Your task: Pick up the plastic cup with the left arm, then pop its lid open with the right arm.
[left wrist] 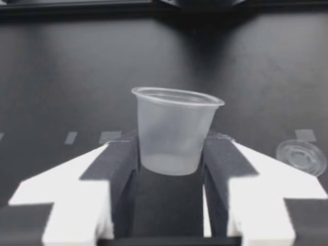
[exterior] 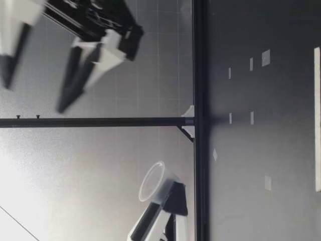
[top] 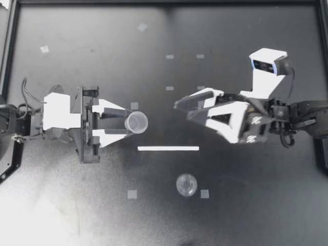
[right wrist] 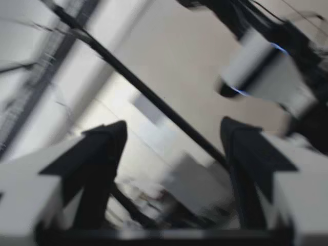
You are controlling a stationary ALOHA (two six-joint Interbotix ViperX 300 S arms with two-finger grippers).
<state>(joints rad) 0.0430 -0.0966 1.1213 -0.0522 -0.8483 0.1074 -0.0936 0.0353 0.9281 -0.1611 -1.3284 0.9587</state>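
Clear plastic cup point(top: 138, 123) sits btwn fingers of left gripper point(top: 132, 123), clamped from both sides, held off the table point(top: 77, 205), left of centre. Lid point(top: 186, 185) lies flat nearby, past a white strip point(top: 168, 148). Right gripper point(top: 182, 110) is raised, fingers apart, nothing btwn them.
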